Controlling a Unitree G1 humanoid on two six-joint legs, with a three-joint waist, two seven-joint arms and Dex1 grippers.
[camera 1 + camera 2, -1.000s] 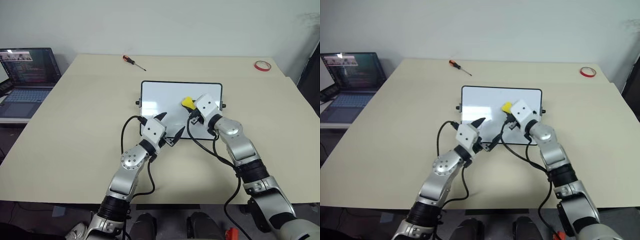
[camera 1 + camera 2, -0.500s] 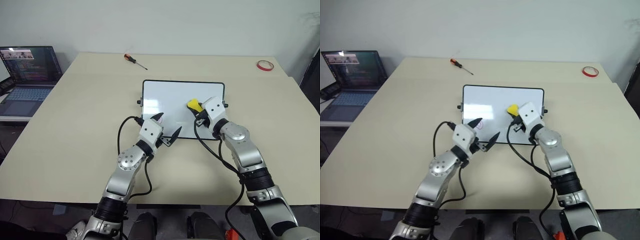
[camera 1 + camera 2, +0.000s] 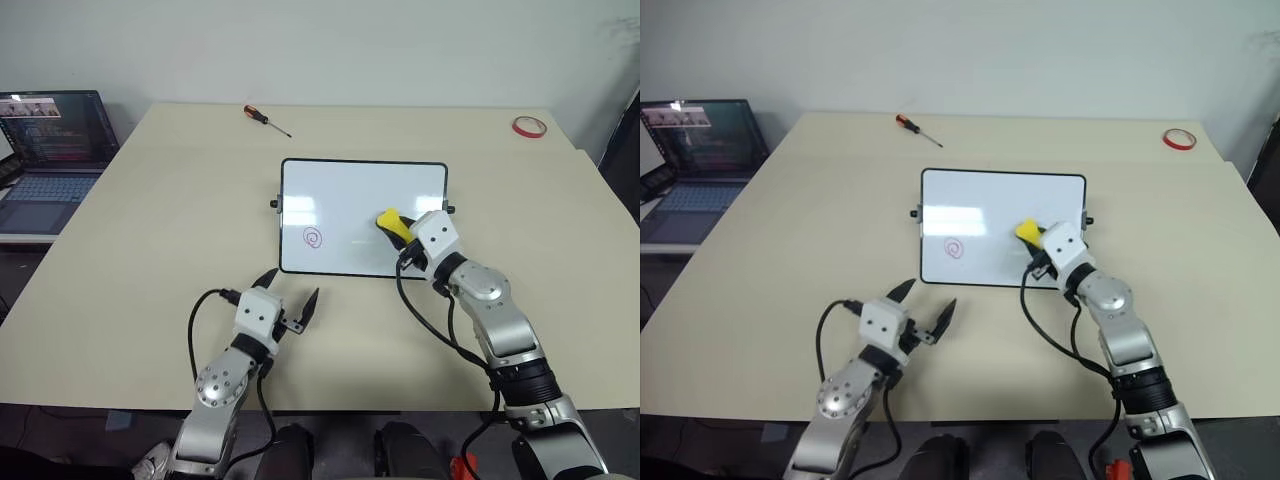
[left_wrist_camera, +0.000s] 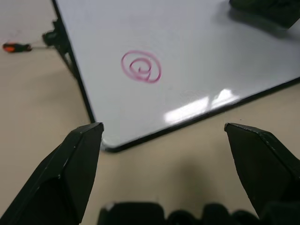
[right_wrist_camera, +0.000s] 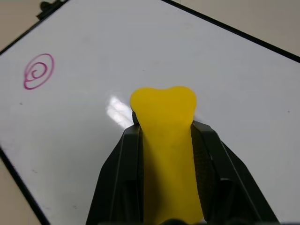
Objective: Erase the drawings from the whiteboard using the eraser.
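The robot's left gripper (image 3: 289,300), two black fingers spread wide & empty, had pulled back off the glossy white black-framed whiteboard (image 3: 350,180) since a sec ago and hung over bare tabletop just short of the board's near edge. That retreat uncovered one pink-red spiral drawing (image 3: 313,238), ahead of the left gripper and slightly to its right, in the board's near-left area. The right gripper (image 3: 404,231) had drawn back a little twd the near edge, jaws narrow and clamped on the small bright-yellow eraser (image 3: 391,220), which lay low over the board's right half; contact w/ the surface couldn't be told. The spiral sat well apart to the left of the eraser. No other marks were legible on the board, so the job looked mostly done, w/ that spiral prob. the last target. Wrist view showed the spiral as crisp, unsmudged double loops; the eraser looked soft, pinched between the fingers w/ its tip bulging past them.
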